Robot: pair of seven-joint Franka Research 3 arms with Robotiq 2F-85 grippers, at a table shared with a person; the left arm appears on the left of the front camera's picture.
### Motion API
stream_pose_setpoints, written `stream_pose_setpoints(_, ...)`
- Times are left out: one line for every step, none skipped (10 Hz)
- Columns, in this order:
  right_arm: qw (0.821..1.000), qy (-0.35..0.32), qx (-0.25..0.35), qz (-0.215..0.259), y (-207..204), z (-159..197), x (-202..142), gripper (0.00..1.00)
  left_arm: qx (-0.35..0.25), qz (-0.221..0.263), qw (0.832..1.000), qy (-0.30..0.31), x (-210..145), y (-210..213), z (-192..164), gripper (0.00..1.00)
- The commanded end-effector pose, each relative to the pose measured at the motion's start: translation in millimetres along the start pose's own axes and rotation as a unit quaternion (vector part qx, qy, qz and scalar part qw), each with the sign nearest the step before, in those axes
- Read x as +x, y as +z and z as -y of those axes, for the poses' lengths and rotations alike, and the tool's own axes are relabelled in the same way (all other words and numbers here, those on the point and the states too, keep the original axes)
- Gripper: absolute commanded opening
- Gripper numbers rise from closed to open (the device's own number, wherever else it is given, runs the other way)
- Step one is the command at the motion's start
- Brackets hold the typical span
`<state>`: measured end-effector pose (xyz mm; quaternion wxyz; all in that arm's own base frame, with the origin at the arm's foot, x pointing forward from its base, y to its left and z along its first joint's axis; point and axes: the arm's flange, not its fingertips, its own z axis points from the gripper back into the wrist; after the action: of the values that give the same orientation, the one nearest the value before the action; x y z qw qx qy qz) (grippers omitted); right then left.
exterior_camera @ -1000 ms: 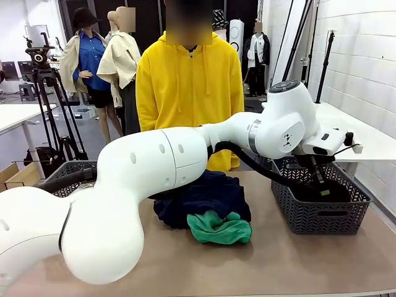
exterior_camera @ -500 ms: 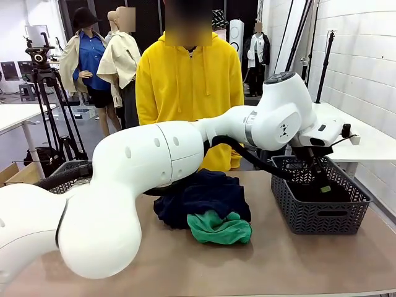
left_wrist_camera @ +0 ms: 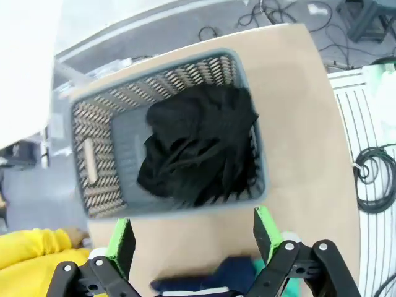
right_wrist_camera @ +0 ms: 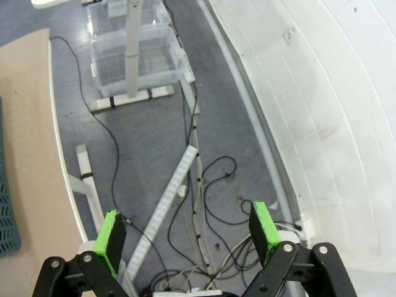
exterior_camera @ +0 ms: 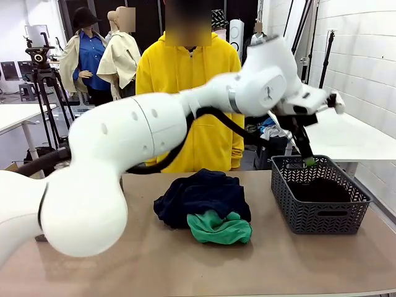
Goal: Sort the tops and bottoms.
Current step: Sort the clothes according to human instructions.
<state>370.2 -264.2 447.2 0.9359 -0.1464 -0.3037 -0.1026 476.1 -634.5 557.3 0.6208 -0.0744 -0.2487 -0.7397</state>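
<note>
- Left gripper [left_wrist_camera: 193, 238]: jaws released and spread wide. Nothing sits between the green pads [left_wrist_camera: 120, 238].
- In the front view, the left gripper [exterior_camera: 307, 158] points downward, with its fingertips just above the rim of the grey basket [exterior_camera: 318, 218].
- Grey basket [left_wrist_camera: 93, 167]: in the left wrist view it lies straight ahead of the left jaws, beyond the fingertips and apart from them.
- Black garment [left_wrist_camera: 198, 148]: a crumpled bundle inside the basket, ahead of the open left jaws and touching neither finger. In the front view it lies low in the basket [exterior_camera: 318, 189], below the fingertips.
- Dark navy garment [exterior_camera: 204, 195]: heaped on the table [exterior_camera: 278, 266], well apart from the left jaws and off to the side of the basket. A blurred edge of it [left_wrist_camera: 232, 272] shows low between the left fingers, nearer the wrist than the basket.
- Green garment [exterior_camera: 219, 228]: lies against the front of the navy heap, touching it and well apart from both jaws.
- Right gripper [right_wrist_camera: 187, 234]: jaws released and spread wide, nothing between the pads. Beyond them are floor, loose cables [right_wrist_camera: 210, 185] and clear storage bins [right_wrist_camera: 133, 55].
- Person in a yellow hoodie [exterior_camera: 189, 86]: stands at the far side of the table, behind the garment heap. A yellow sleeve [left_wrist_camera: 31, 247] shows beside the outer face of one left finger.
</note>
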Motion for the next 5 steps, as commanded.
stream_pose_setpoints(1.0, 0.005, 0.001, -0.002, 0, 1, 0, 1.0, 0.03, -0.067, 0.997, 0.009, -25, 47, -16, 1.0)
stream_pose_setpoints(1.0, 0.005, 0.001, -0.002, 0, 1, 0, 1.0, 0.043, -0.076, 0.995, 0.04, -54, 69, -10, 1.0)
stream_pose_setpoints(1.0, 0.005, 0.001, -0.002, 0, 1, 0, 1.0, 0.057, -0.089, 0.992, 0.07, -83, 90, -5, 1.0)
stream_pose_setpoints(1.0, 0.005, 0.001, -0.002, 0, 1, 0, 1.0, 0.074, -0.099, 0.987, 0.107, -111, 109, 2, 1.0)
stream_pose_setpoints(1.0, 0.005, 0.001, -0.002, 0, 1, 0, 1.0, 0.092, -0.108, 0.978, 0.152, -142, 127, 11, 1.0)
